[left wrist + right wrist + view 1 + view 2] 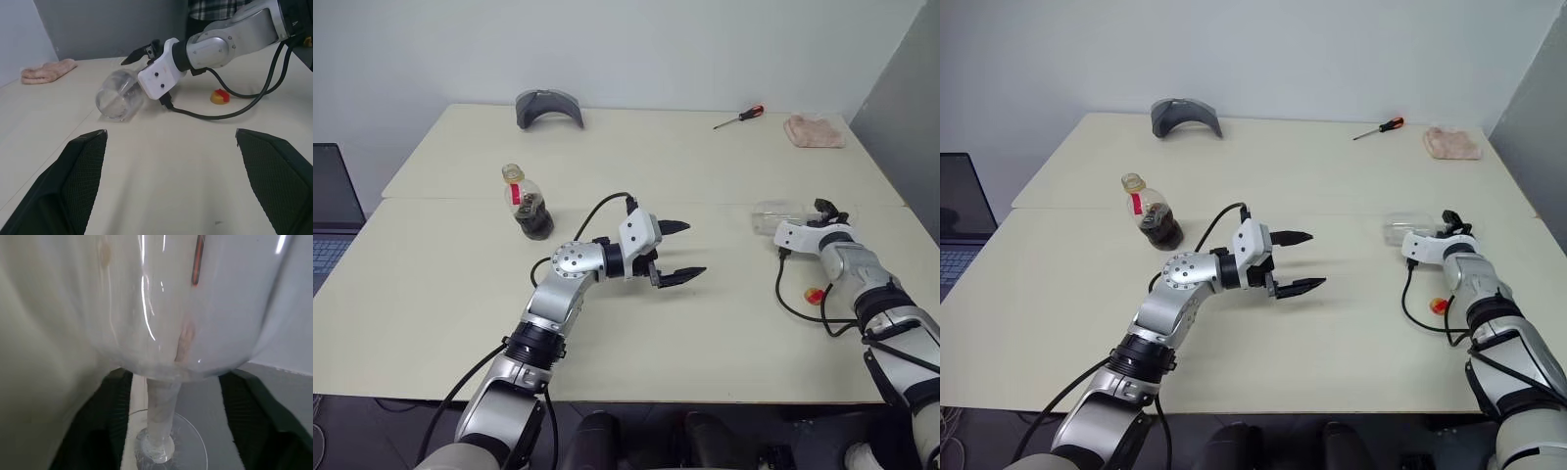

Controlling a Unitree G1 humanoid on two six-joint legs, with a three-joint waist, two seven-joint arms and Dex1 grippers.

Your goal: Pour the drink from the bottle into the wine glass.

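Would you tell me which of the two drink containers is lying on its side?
The wine glass at the right end effector; the bottle stands upright.

Left claw [677,251] gapes wide, pointing sideways; right claw [829,211] reaches forward.

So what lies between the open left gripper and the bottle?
In the left eye view, the left gripper's own white wrist and black cable; otherwise bare table up to the bottle.
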